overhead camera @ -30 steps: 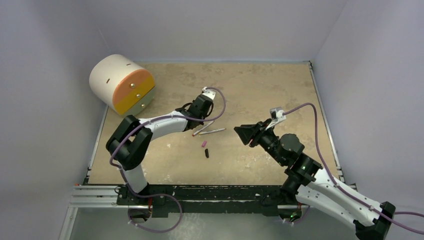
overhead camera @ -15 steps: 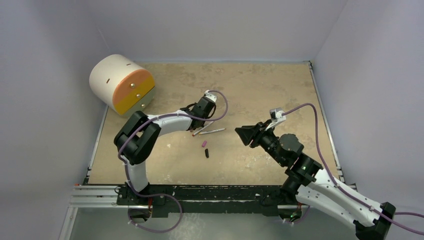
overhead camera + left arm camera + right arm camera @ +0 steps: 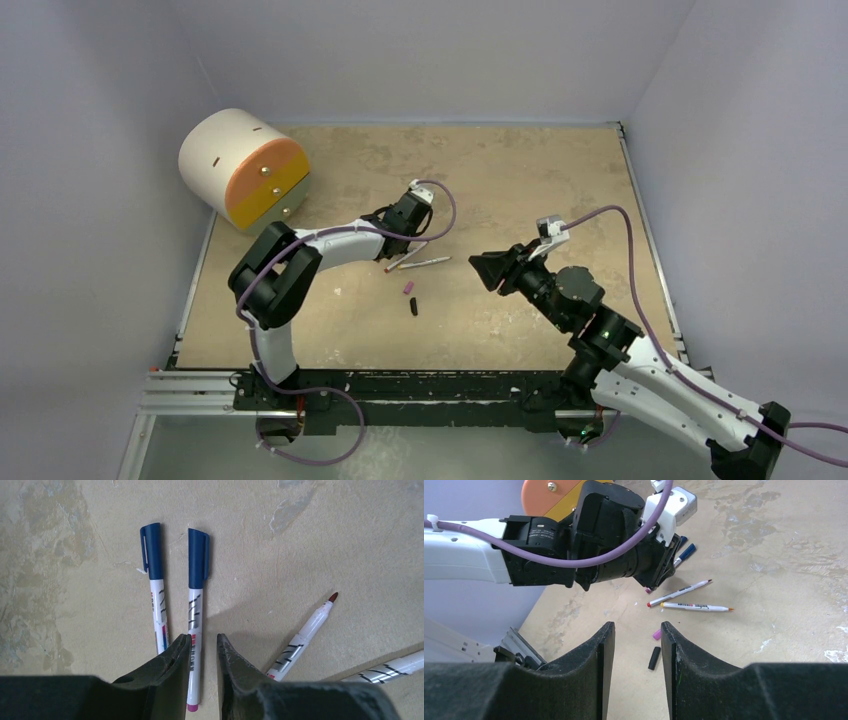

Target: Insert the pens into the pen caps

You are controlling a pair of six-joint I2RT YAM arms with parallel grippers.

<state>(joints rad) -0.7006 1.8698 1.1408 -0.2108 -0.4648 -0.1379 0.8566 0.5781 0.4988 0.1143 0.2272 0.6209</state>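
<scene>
1. My right fingers [image 3: 608, 636] hang parted, empty; my left fingers [image 3: 181, 647] stand slightly apart astride a blue-capped white pen [image 3: 196, 605].
2. Stubby black cap [image 3: 654, 658], then pink cap [image 3: 657, 634], on the tan surface [image 3: 774, 580]: light, rollable.
3. Beyond, red-tipped white pen [image 3: 679, 593] and orange-tipped white pen [image 3: 696, 607]: stiff, slick; I'd pinch mid-barrel.

Left gripper [image 3: 203, 640]: now slightly lower, elbow swung in rightward. Right gripper [image 3: 636, 627]: practically unmoved.

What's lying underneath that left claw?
A blue-capped pen lies between the fingers of the left gripper, pink end showing. A second blue-capped pen beside it runs under one finger, its lower end hidden.
</scene>
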